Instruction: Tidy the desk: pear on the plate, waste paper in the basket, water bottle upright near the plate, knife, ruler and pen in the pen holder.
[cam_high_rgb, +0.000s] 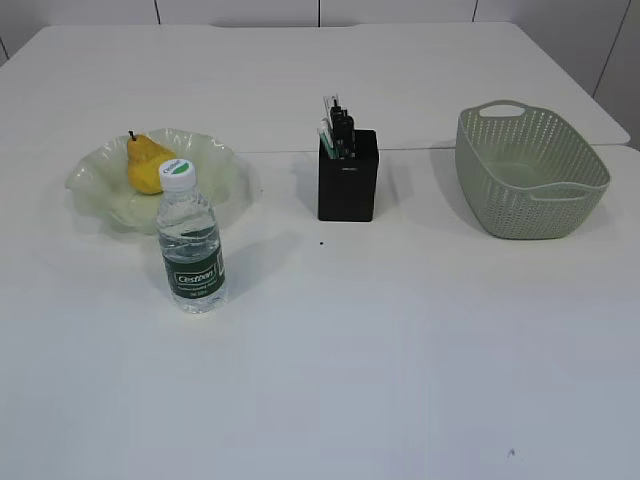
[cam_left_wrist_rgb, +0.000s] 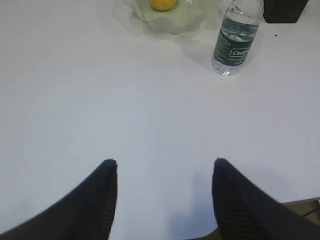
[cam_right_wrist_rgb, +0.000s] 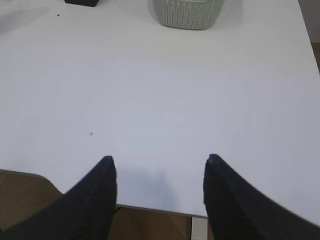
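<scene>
The yellow pear (cam_high_rgb: 147, 165) lies in the pale green ruffled plate (cam_high_rgb: 95, 185). Just in front of the plate the water bottle (cam_high_rgb: 189, 245) stands upright. The black pen holder (cam_high_rgb: 347, 185) stands mid-desk with several slim items (cam_high_rgb: 337, 128) sticking out of its top; I cannot tell knife, ruler and pen apart. The sage-green basket (cam_high_rgb: 535, 190) sits at the right; no waste paper shows. My left gripper (cam_left_wrist_rgb: 165, 162) hangs open over bare desk near the front edge, with the bottle (cam_left_wrist_rgb: 236, 40), plate (cam_left_wrist_rgb: 170, 22) and pear (cam_left_wrist_rgb: 162, 4) far ahead. My right gripper (cam_right_wrist_rgb: 158, 159) is open over the front edge, the basket (cam_right_wrist_rgb: 187, 12) far ahead.
The white desk (cam_high_rgb: 400, 350) spreads wide between the objects and the front edge. A seam (cam_high_rgb: 440, 148) runs across it behind the holder. The desk's front edge and brown floor (cam_right_wrist_rgb: 150, 225) show under the right gripper. No arm appears in the exterior view.
</scene>
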